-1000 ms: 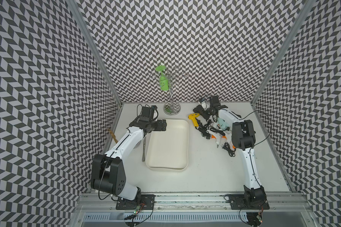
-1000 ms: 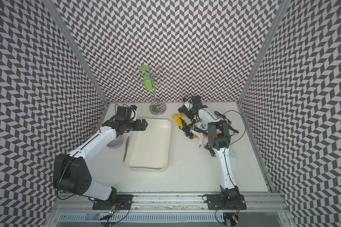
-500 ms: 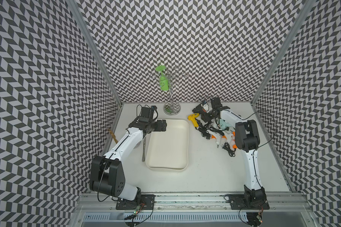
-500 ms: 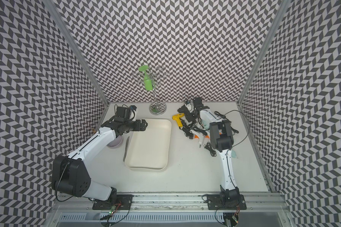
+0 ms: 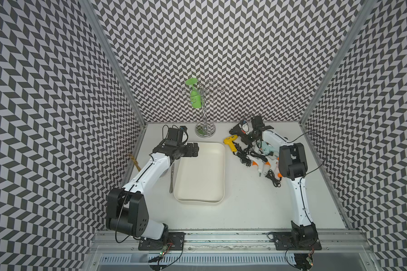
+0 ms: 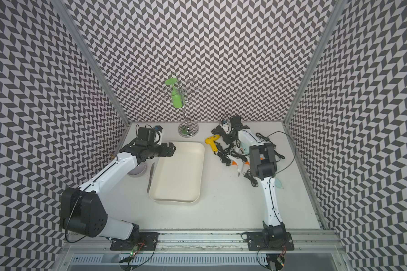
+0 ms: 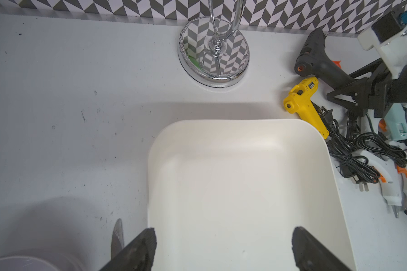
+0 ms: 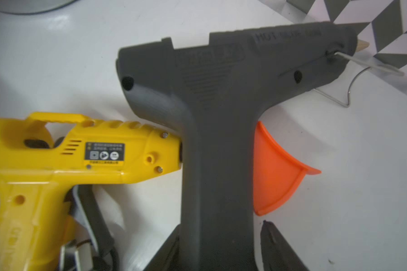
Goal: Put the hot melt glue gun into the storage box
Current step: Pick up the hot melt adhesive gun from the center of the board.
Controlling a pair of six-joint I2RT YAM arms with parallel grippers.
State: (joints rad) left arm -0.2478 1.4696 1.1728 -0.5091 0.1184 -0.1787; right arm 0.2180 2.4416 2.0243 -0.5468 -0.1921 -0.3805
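Note:
A dark grey hot melt glue gun (image 8: 221, 117) with an orange trigger lies on the table by the back wall, also seen in both top views (image 5: 238, 127) (image 6: 219, 130). My right gripper (image 8: 221, 234) is closing around its handle; one finger touches it and a thin sliver of table shows beside the other. The cream-white storage box (image 5: 199, 200) (image 6: 174, 200) sits mid-table with nothing in it. My left gripper (image 7: 223, 234) hangs open over the box's back left corner (image 5: 196, 150).
A yellow glue gun (image 5: 230, 143) touches the grey one. White, orange-tipped guns (image 5: 261, 164), a teal gun (image 5: 267, 147) and tangled black cords lie beside my right arm. A chrome rack (image 5: 205, 130) holds a green glass. A knife (image 5: 172, 176) and a bowl (image 6: 138, 170) lie left of the box.
My right gripper opened a little and is now closing on the grey gun's handle, shifting slightly. The left arm has not moved.

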